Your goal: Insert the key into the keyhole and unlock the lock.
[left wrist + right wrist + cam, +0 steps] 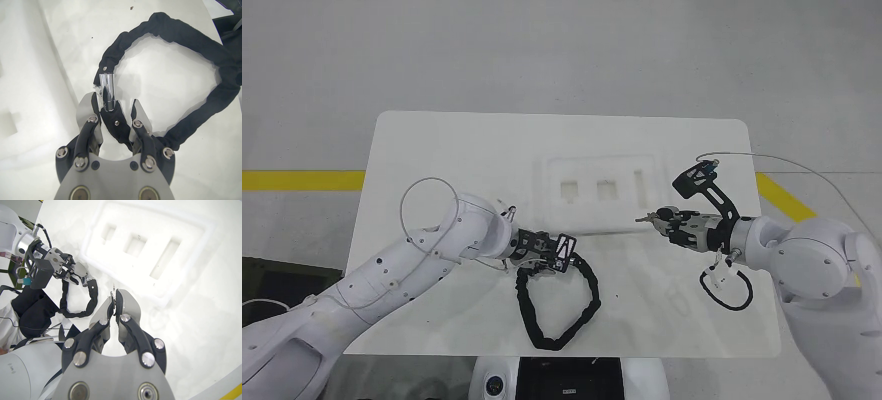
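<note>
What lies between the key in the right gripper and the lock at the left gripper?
Nothing but bare table: the right wrist view shows an open stretch from the key to the lock. The tray runs beside it.

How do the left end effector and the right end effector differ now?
The left end effector is closing on the chain lock's thick sleeved end, jaws wide apart; the right end effector pinches the thin key, jaws almost together. The left one is beside the chain's loop; the right one is near the foam tray. Only the right one holds something.
</note>
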Controlling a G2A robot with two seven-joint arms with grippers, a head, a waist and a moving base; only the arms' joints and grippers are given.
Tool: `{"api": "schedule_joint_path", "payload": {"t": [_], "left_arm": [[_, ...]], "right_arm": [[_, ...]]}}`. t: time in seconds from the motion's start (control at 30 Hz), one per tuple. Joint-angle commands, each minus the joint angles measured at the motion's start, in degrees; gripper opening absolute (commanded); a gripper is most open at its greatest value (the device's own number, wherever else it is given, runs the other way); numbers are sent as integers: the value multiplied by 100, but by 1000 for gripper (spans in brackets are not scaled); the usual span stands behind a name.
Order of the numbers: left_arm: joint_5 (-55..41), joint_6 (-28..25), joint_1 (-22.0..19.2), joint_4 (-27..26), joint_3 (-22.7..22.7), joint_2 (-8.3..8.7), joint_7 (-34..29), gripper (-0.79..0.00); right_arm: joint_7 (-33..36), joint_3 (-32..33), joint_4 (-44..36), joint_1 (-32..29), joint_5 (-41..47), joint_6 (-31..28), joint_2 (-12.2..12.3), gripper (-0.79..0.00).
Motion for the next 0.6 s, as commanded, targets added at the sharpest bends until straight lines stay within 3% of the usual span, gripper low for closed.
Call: {"api": "schedule_joint_path", "payload": {"t": [0.0, 0.57], "left_arm": [[-21, 2, 10, -2, -25, -13, -37, -422], [-151, 68, 100, 18, -150, -131, -535, -505]], "right_arm": [[0, 0, 0, 0, 0, 0, 0, -785], [0, 0, 0, 0, 0, 0, 0, -785]]}}
